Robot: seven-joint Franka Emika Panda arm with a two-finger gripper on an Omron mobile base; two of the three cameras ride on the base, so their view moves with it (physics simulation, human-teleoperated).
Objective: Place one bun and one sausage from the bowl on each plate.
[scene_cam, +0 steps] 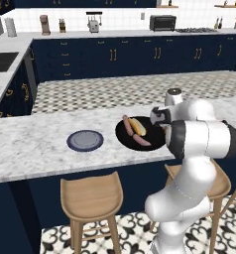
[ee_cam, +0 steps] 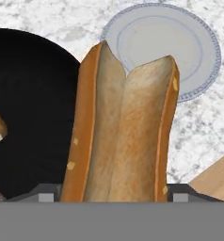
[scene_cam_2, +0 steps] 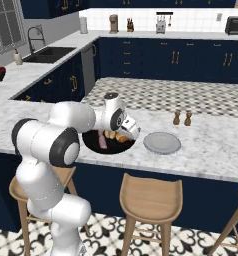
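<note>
A white robot arm reaches over a marble kitchen bench (scene_cam: 30, 144), and its gripper (ee_cam: 118, 200) is clenched on a split bun (ee_cam: 121, 127), which the hand view shows standing up between the two dark tips, close to the lens; the step in hand appears to be carrying this bun out of the bowl (scene_cam: 124, 136) toward a plate; the wide black bowl sits near the front edge of the bench, and holds another bun (scene_cam: 137, 127) and two sausages (scene_cam: 141, 141); the blue-grey plate (scene_cam: 85, 140) with the navy rim lies just beside the bowl toward the bench's left end in the left base view, with nothing on it; the pale grey plate (scene_cam_2: 162, 143) lies just beside the bowl on the other side, also bare, and the hand view shows it past the top of the held bun; the next move probably calls for swinging the bun over the pale grey plate and lowering it before letting go; two small shakers (scene_cam_2: 182, 118) stand behind that plate toward the bench's back edge, apart from the likely path; wooden stools (scene_cam_2: 151, 195) stand below the front edge; nothing seems to block the way.
</note>
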